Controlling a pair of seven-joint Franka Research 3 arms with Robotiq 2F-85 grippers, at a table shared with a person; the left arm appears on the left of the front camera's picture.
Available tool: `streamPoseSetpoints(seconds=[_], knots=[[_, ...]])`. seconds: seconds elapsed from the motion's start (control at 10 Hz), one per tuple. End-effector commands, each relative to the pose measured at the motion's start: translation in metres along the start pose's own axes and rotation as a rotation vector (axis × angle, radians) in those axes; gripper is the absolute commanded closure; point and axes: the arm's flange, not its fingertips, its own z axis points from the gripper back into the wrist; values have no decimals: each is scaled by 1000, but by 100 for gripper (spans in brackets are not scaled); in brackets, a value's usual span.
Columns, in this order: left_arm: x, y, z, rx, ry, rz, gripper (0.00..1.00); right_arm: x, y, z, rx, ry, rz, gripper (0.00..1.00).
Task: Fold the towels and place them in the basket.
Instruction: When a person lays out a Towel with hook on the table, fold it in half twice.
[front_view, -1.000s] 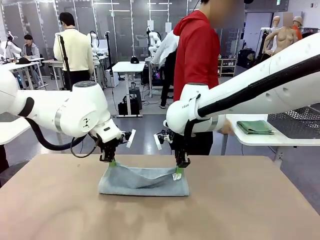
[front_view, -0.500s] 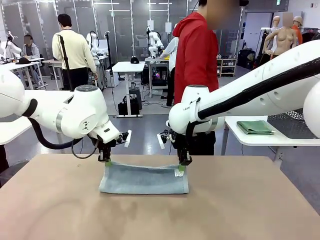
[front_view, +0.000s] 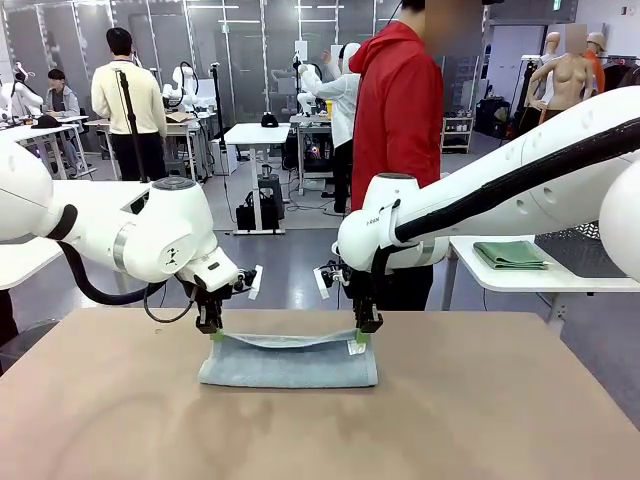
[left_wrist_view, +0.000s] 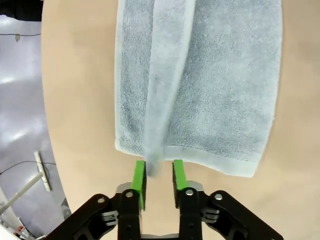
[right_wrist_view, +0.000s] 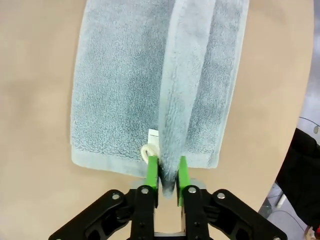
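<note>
Brown table (front_view: 500, 420) takes up the front of the room, and a person in a red top (front_view: 400, 120) stands at its far side.

On the left, the left gripper (front_view: 216, 332) points down at one far corner of the light blue towel (front_view: 290, 365). Its green pads (left_wrist_view: 139, 180) are spread a little. The raised towel edge sits between them, and I see a bare gap beside it. The towel lies folded in the middle of the table, with its top edge lifted a bit between the two grippers.

On the right, the right gripper (front_view: 362, 335) points down at the other far corner. Cloth fills the space between its pads, so I cannot tell if it pinches the cloth or just stands around it.

Farther right, a green towel (front_view: 510, 253) lies folded on a white side table (front_view: 500, 278). Next to it is a dark mesh thing (front_view: 590, 248) that may be the basket.

I think the towel is light, soft and floppy. It will sag wherever nothing holds it. It will not break, and fuzzy cloth does not slip much. The best places to grab are two corners of one edge, one gripper at each.

I count one blue towel, one green towel and two grippers.
</note>
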Motion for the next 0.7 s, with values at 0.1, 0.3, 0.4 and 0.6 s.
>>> streamPoseSetpoints(seconds=[0.1, 0.3, 0.4, 0.6], knots=[[-10, 6, 4, 78, -24, 26, 39, -7, -3, 1, -30, -40, 37, 69], [-24, -2, 40, -11, -67, -32, 20, 0, 11, 28, -22, -64, 14, 50], [-31, -11, 64, -133, -72, -76, 18, 7, 24, 49, 3, -96, -30, 13], [-49, -36, 111, -144, -106, -80, 0, 18, 58, 95, -18, -124, -94, 0]])
